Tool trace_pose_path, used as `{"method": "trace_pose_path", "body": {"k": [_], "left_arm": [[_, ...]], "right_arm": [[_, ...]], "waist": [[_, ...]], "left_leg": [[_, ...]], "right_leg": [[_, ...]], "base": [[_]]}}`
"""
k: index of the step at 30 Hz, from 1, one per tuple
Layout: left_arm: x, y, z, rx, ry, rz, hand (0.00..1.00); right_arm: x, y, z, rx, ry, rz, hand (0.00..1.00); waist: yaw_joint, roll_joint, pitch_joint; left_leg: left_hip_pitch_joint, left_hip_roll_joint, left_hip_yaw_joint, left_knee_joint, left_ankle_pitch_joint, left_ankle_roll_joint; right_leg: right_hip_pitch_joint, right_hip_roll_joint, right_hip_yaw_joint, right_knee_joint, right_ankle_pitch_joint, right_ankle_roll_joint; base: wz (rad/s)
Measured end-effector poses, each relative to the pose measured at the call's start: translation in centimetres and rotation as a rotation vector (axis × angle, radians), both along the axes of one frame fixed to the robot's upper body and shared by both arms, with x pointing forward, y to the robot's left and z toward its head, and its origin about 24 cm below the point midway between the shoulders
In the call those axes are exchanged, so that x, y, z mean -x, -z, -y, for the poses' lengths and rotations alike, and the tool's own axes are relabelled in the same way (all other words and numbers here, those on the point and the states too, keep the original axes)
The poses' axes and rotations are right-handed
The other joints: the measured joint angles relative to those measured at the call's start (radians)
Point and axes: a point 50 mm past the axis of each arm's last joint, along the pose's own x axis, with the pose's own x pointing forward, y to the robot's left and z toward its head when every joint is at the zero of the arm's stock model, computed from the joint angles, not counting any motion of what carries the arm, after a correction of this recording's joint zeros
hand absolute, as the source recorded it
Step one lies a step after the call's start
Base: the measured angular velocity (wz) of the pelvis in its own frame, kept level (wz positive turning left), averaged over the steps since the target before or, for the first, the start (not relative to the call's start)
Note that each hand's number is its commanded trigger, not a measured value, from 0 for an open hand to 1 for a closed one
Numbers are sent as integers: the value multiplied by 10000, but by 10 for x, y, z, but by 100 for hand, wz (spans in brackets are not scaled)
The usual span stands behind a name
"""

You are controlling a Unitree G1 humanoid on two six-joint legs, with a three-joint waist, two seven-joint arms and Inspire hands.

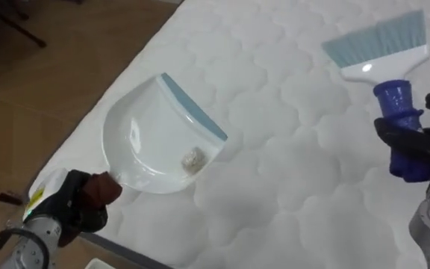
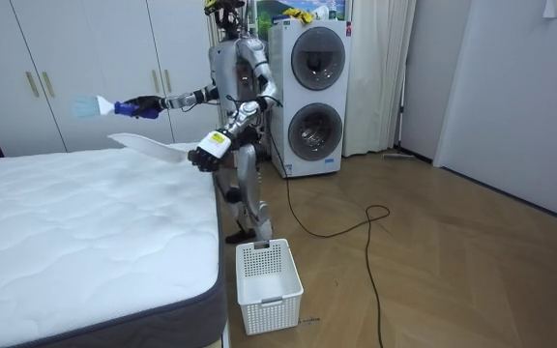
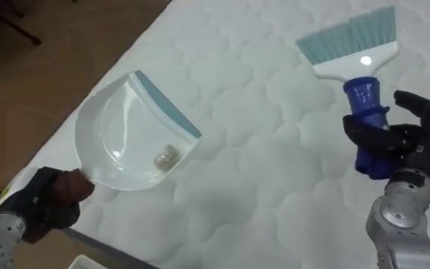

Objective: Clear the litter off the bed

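Note:
A white dustpan (image 1: 151, 138) with a pale blue lip hangs above the edge of the white quilted mattress (image 1: 275, 194). A small crumpled scrap (image 1: 193, 158) lies inside it near the lip. My left hand (image 1: 73, 203) is shut on the dustpan's reddish-brown handle at the lower left. At the upper right my right hand (image 1: 416, 142) is shut on the dark blue handle of a brush (image 1: 383, 48), whose light blue bristles point away over the mattress. In the room view I stand at the bed's far side, holding the brush (image 2: 95, 105) and the dustpan (image 2: 148, 147) over it.
Wooden floor (image 1: 43, 82) runs along the mattress's left edge. A white slatted basket (image 2: 267, 282) stands on the floor by the bed's corner. Stacked washing machines (image 2: 312, 97) are behind me, and white wardrobes (image 2: 85, 58) line the wall.

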Motion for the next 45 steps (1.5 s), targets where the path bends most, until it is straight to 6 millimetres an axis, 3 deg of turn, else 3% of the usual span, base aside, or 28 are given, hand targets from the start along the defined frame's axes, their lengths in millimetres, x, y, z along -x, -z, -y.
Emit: {"method": "trace_pose_path", "body": {"k": [2, 4, 9, 19, 21, 23, 24, 26, 30, 31, 34, 40, 43, 45], "left_arm": [[0, 0, 0, 202, -113, 105, 100], [0, 0, 0, 206, -193, 91, 100], [6, 4, -2, 157, -378, -83, 100], [24, 22, 9, 728, -861, -649, 100], [22, 20, 10, 715, -847, -573, 100], [21, 19, 10, 724, -830, -512, 100], [20, 19, 10, 727, -839, -518, 100], [21, 20, 12, 775, -876, -566, 100], [22, 23, 15, 959, -899, -689, 100], [22, 23, 15, 1011, -931, -691, 100], [22, 23, 15, 1060, -950, -671, 100], [15, 19, 15, 1063, -909, -431, 100], [9, 15, 17, 1099, -801, -207, 100], [4, 12, 17, 1010, -709, -71, 100]], "right_arm": [[2, 0, 4, -310, 374, 141, 0], [5, 1, 8, -612, 679, 152, 0], [9, 4, 9, -973, 877, -29, 0], [16, 9, 7, -1002, 915, -282, 0], [16, 9, 6, -999, 1090, -260, 0], [17, 9, 6, -1025, 1306, -241, 0], [18, 9, 7, -1013, 1427, -233, 0], [18, 10, 7, -1197, 1540, -210, 0], [23, 16, 8, -1599, 1628, -334, 0], [23, 16, 7, -1671, 1637, -325, 0], [23, 17, 7, -1834, 1664, -323, 0], [24, 21, 3, -2113, 1860, -381, 0], [25, 25, 2, -2172, 1904, -647, 0], [25, 25, 3, -2128, 1969, -670, 0]], "waist": [[-148, -48, 25], [-69, -103, 52], [208, -252, 2], [707, -335, -43], [817, -389, -57], [648, -420, -45], [457, -428, -41], [302, -429, -29], [575, -447, 12], [700, -435, 17], [826, -433, 15], [875, -325, 24], [947, -185, 15], [977, -183, 29]], "left_leg": [[-146, -227, -432, 48, 16, 32], [-256, -379, -782, 198, 45, 73], [-776, -502, -1241, 631, 108, 6], [-989, -597, -1621, 446, 547, -96], [-1302, -591, -1734, 659, 595, -130], [-1656, -530, -1497, 1000, 691, -94], [-1895, -310, -672, 1185, 749, 3], [-2157, 19, 499, 1321, 853, 169], [-2162, -126, 313, 1316, 918, 69], [-2192, -135, 352, 1331, 961, 82], [-2236, -175, 589, 1366, 972, 183], [-2490, -619, 293, 1835, 632, 567], [-2360, -823, -52, 2022, 405, 697], [-2242, -967, -328, 2004, 399, 824]], "right_leg": [[81, -12, 758, -134, 4, 168], [180, -14, 1105, -209, 3, 237], [289, 37, 998, -491, -78, 423], [377, 97, 975, -657, -88, 399], [391, 152, 677, -658, -110, 355], [493, 185, 138, -658, -142, 308], [578, 207, -174, -657, -208, 298], [668, 254, -404, -628, -332, 287], [636, 281, -372, -558, -694, 313], [596, 190, -573, -463, -745, 322], [706, 91, -823, -412, -740, 426], [848, -101, -853, -40, -898, 624], [519, -426, -704, 1416, -1016, 594], [224, -576, -93, 2269, -1042, 534]], "base": [[95], [59], [34], [24], [43], [90], [107], [91], [44], [24], [30], [29], [29], [28]]}}
